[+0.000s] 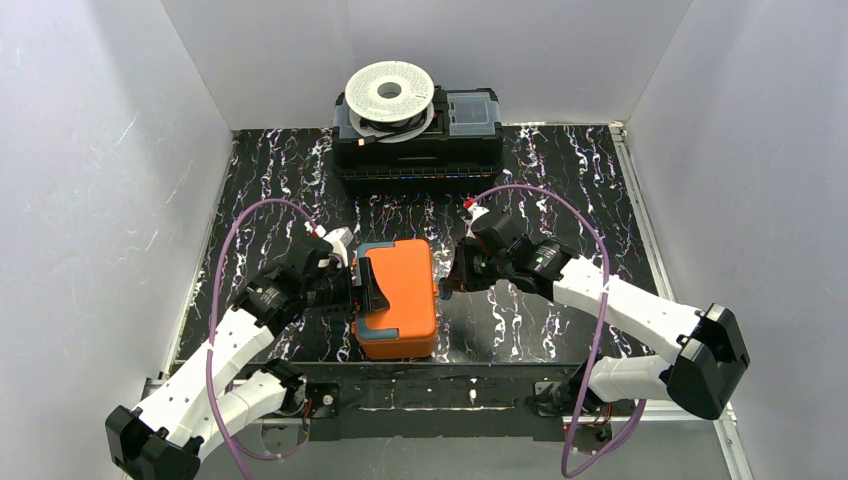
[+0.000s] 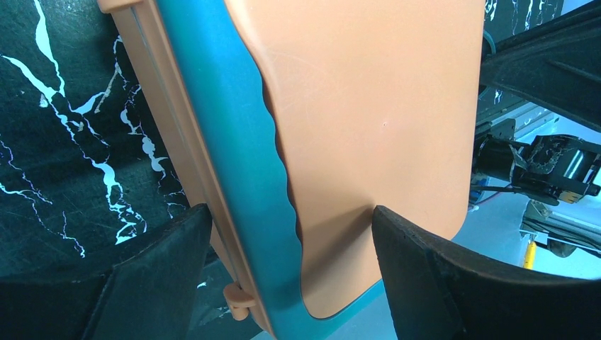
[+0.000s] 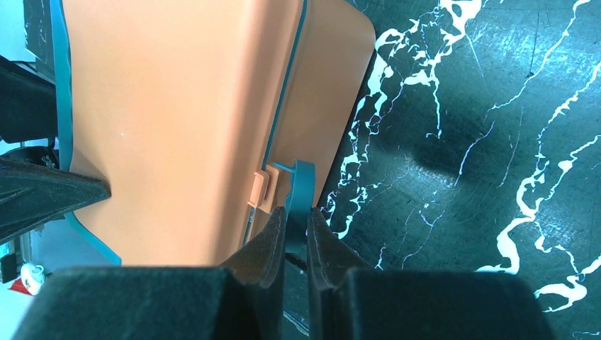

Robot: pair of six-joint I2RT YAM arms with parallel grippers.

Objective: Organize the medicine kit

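The medicine kit point(image 1: 400, 300), an orange box with a teal-grey rim, lies closed on the black marbled mat in the middle. My left gripper point(image 1: 362, 285) holds its left edge. In the left wrist view point(image 2: 290, 212), one finger point(image 2: 425, 276) presses on the orange lid point(image 2: 368, 106) and the other sits against the outer side by the teal rim point(image 2: 234, 142). My right gripper point(image 1: 445, 280) is at the kit's right side. In the right wrist view point(image 3: 296, 216), its fingers are pinched on the teal latch point(image 3: 301, 184) beside the orange wall point(image 3: 177, 106).
A black toolbox point(image 1: 418, 150) stands at the back of the mat with a white spool point(image 1: 390, 92) on top. White walls enclose the left, right and back. The metal frame rail point(image 1: 420, 395) runs along the near edge.
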